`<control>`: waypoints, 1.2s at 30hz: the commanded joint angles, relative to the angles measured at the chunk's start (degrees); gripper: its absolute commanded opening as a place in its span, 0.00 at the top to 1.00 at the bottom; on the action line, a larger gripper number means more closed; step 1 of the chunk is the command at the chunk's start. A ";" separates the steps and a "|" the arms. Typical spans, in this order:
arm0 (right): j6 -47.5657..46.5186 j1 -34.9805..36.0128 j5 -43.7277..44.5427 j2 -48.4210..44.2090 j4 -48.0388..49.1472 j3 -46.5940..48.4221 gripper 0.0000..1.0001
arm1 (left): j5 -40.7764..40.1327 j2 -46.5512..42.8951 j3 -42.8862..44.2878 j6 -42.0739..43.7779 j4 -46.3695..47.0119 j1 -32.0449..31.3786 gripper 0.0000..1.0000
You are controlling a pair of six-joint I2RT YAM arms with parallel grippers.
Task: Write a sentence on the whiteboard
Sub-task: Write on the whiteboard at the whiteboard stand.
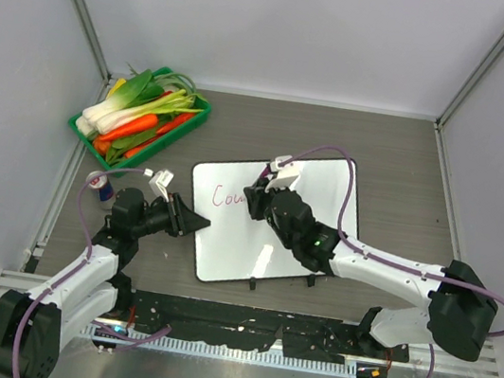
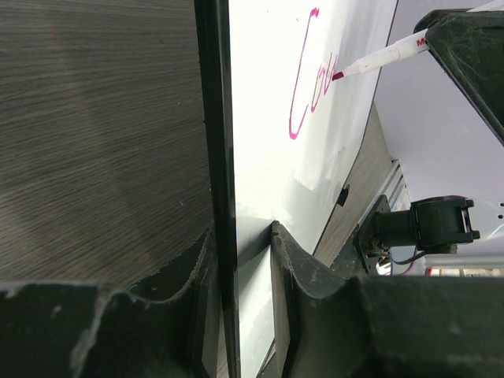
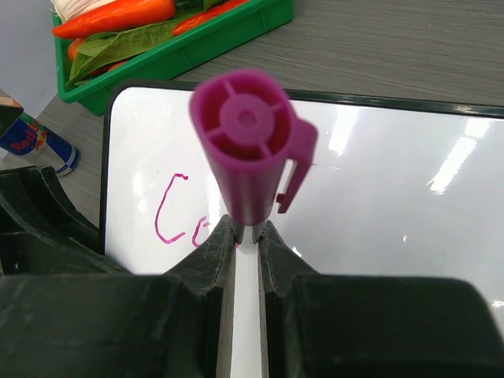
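The whiteboard [image 1: 326, 206] is held up off the dark table, tilted slightly. The sentence [image 1: 228, 197] is a few pink letters, roughly "Cou", near the board's left end. My left gripper [image 1: 197, 223] is shut on the board's left edge; in the left wrist view the black frame [image 2: 224, 157] runs between its fingers [image 2: 295, 260]. My right gripper [image 1: 260, 200] is shut on a magenta marker [image 3: 248, 150], whose tip [image 2: 340, 75] touches the board at the last letter. The writing also shows in the left wrist view [image 2: 307, 87] and the right wrist view [image 3: 169, 213].
A green tray [image 1: 195, 123] of carrots and leeks stands at the back left. A red and blue can [image 1: 102, 186] stands left of the left arm. Enclosure walls rise on three sides. A black rail runs along the near edge.
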 commanded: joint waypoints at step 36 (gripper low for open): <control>-2.76 -0.25 2.54 -0.40 -0.74 5.31 0.98 | -0.27 0.09 0.11 2.19 1.97 0.10 1.00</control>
